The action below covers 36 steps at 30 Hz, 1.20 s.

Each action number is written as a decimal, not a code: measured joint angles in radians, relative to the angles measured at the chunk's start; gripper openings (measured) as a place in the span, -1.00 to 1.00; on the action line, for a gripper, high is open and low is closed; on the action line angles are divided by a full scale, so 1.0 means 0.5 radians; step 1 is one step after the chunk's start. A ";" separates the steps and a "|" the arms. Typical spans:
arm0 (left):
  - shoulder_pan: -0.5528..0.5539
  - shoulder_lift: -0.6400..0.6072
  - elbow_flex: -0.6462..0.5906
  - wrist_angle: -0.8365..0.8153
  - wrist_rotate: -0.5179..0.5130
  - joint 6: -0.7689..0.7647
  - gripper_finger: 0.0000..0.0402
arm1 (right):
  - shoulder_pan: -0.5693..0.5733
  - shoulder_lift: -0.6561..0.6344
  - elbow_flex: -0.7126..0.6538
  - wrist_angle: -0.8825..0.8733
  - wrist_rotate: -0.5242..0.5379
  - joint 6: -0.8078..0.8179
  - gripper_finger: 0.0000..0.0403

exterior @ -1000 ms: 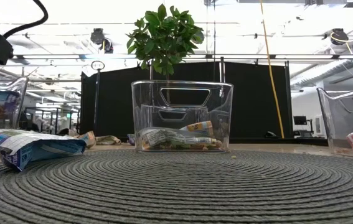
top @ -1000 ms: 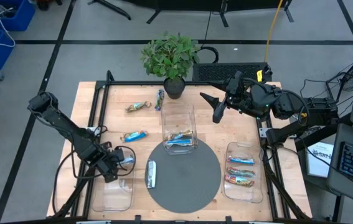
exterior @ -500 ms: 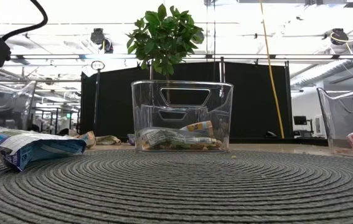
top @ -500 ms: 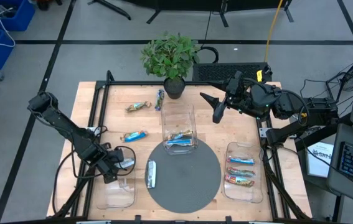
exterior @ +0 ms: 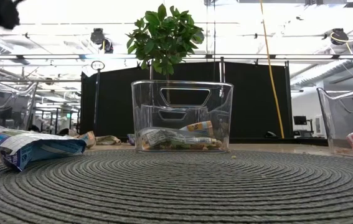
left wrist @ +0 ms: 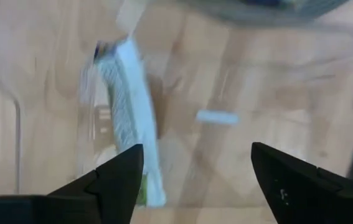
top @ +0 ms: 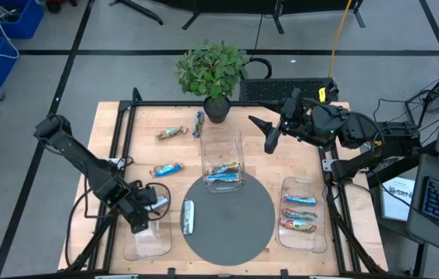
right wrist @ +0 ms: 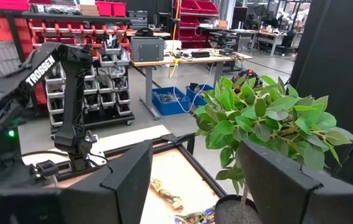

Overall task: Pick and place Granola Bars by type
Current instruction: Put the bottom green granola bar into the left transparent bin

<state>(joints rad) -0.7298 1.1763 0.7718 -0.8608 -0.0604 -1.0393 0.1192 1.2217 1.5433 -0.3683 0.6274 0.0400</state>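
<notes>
- Left arm (top: 87,167), at the left of the high view: matte black, jointed tubular links, with a thin black cable looping beside the wrist at the lower left.
- Left gripper (left wrist: 192,171): two dark, wedge-shaped fingers with flat faces at the bottom of its wrist view.
- Right arm (top: 343,128), upper right of the high view: black and bulkier, with a cable trailing behind.
- Right gripper (right wrist: 192,180): two broad dark fingers.
- White "TROSSEN" lettering on a black link, upper left of the right wrist view.
</notes>
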 joint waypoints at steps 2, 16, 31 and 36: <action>0.024 0.000 0.075 -0.003 -0.043 0.097 0.53 | 0.000 0.000 0.000 0.003 0.001 -0.022 0.16; 0.310 -0.001 0.518 -0.013 -0.317 0.866 0.45 | 0.001 -0.044 -0.109 -0.016 0.000 0.058 0.16; 0.687 0.000 0.957 -0.028 -0.358 1.656 0.49 | 0.001 -0.843 -1.232 0.234 -0.001 0.501 0.16; 0.794 0.000 1.021 -0.074 -0.358 1.775 0.50 | 0.001 -1.030 -1.498 0.355 -0.163 0.781 0.16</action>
<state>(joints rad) -0.3328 1.1763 1.2824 -0.8979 -0.2392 -0.1518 0.1196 0.7065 0.7941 -0.1907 0.5461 0.4303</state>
